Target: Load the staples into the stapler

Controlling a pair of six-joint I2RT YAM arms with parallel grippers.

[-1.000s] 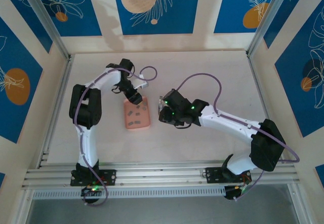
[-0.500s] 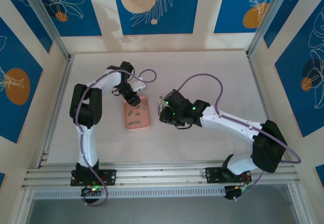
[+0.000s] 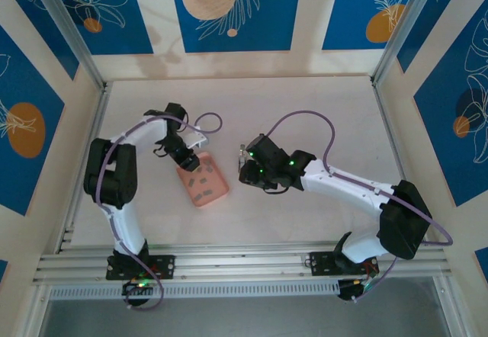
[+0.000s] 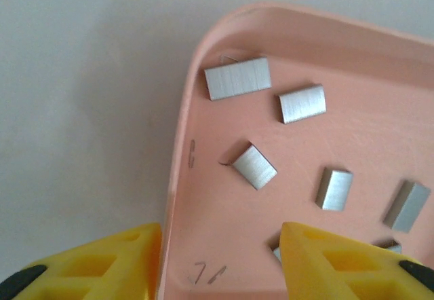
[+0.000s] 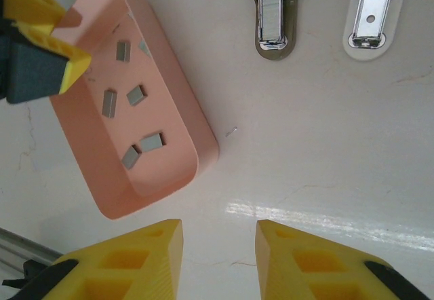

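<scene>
At the far corner of the shallow salmon-pink plastic tray point(image 4: 285, 25), the left jaws stand spread astride the wall. One yellow fingertip point(image 4: 108, 259) is outside, the other inside over the floor. Bare pink shows between the inner tip and the wall, so nothing is pinched. The short dark-grey metal staple strips point(image 4: 255, 166) lie scattered flat on the tray floor.

Two small metal hinged staplers lie opened on the pale bench point(image 5: 325, 151) just beside the tray, side by side (the hinge ends are cut off by the frame edge). The right jaws are spread too and empty, with yellow fingertips point(image 5: 129, 259) over bare bench near the tray's end.

The strips look feather-light and stiff, but likely brittle — a hard squeeze or a twist could snap one into loose wires. They sit low on a smooth floor and will probably skate away from a glancing touch. The best hold is across the narrow width, on the two long sides, with the tips coming straight down.

The strip in mid-floor has free room all round. The one tucked into the corner sits close against the wall and leaves little space for a fingertip.

Each stapler is also light and would likely slide on the bench — it probably wants steadying by its sides while a strip goes in. Open bench lies between tray and staplers, and the enclosure walls are well apart from both.
</scene>
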